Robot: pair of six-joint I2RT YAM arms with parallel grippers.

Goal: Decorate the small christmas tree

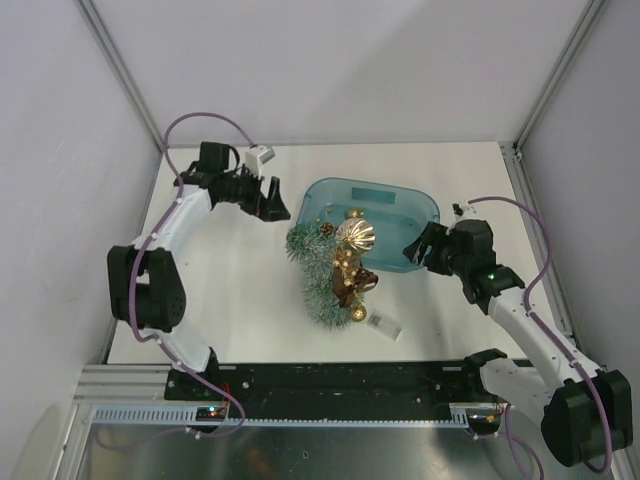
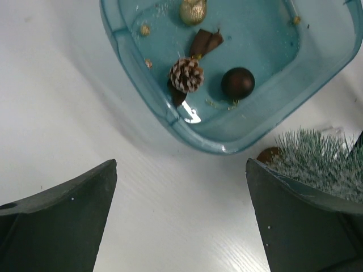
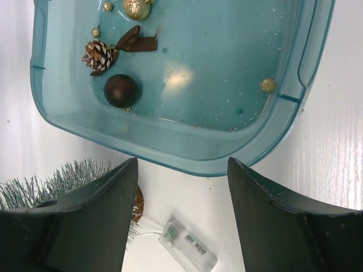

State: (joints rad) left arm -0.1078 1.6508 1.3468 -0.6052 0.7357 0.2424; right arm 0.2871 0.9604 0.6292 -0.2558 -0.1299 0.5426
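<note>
the small christmas tree (image 1: pixel 322 275) is in the middle of the white table (image 1: pixel 220 300), and it looks to be lying on its side. it already has a shiny gold ball (image 1: pixel 355 235), a brown bow (image 1: pixel 352 283) and some little gold balls on it. the teal tub (image 1: pixel 432 210) sits just beside it at about 1 o'clock. in the tub are a pine cone (image 3: pixel 97 55), a dark brown ball (image 3: pixel 121 90) and a glittery gold ball (image 3: pixel 136 7). a small clear box (image 1: pixel 385 325) lies by the tree at 4 o'clock (maybe for lights, hard to tell).

the left gripper (image 1: pixel 270 200) hangs at 11 o'clock from the tree, fingers wide apart, holding nothing. the right gripper (image 1: pixel 415 250) hangs at 3 o'clock, over the tub's near edge, fingers apart and empty too.

i think the next job is to pick one more decoration. the pine cone looks best, since it will not roll. go straight down, one finger on each side, pinch softly, then lift it over the rim. the round ball may slip away, so go slowly with that one.
</note>
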